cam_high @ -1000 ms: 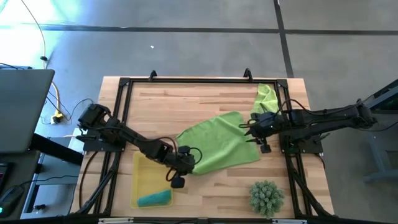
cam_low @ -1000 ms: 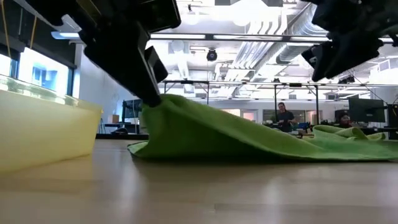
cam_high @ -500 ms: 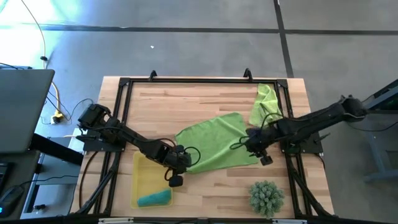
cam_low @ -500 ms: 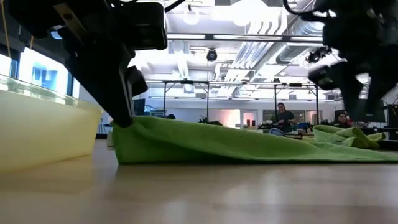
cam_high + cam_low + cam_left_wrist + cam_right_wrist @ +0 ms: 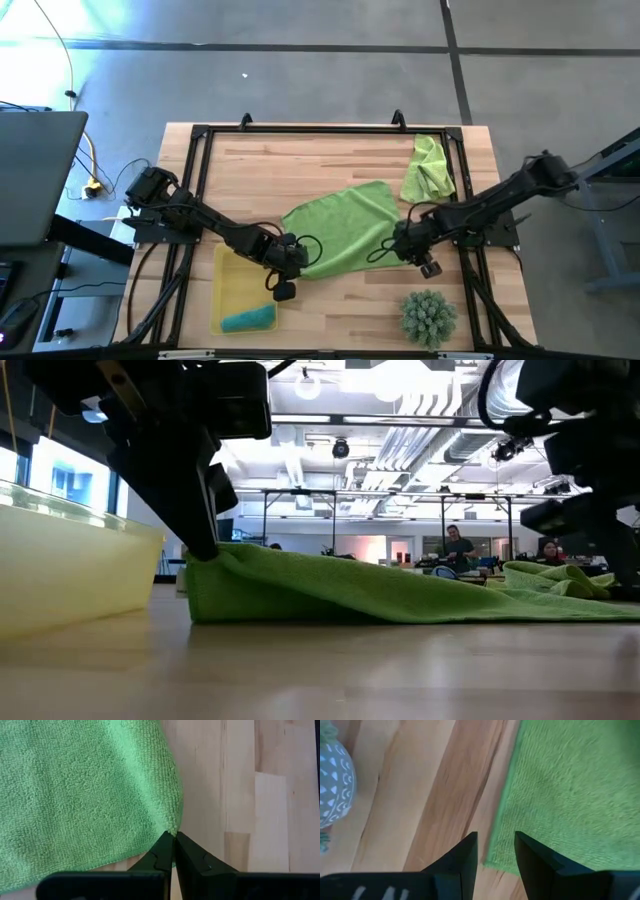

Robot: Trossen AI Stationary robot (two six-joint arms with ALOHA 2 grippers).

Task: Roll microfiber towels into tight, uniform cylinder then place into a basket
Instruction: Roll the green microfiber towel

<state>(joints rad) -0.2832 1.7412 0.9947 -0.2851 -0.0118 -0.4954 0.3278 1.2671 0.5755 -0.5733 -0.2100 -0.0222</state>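
Lime green cloth sits pinched in my left gripper (image 5: 173,839), jaws closed on the corner of the spread green towel (image 5: 345,228). Just beside that gripper lies the yellow basket (image 5: 222,290) holding the rolled teal towel (image 5: 248,318). My right gripper (image 5: 495,851) hovers parted over the towel's opposite corner. Beyond it lies the second green towel (image 5: 429,168).

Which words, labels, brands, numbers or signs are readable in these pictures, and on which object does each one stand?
Readable texts: none in any view.
Not readable: white marks on the body of the right claw, seen in the right wrist view; the picture's edge cuts them off, so I cannot tell whether they are letters.
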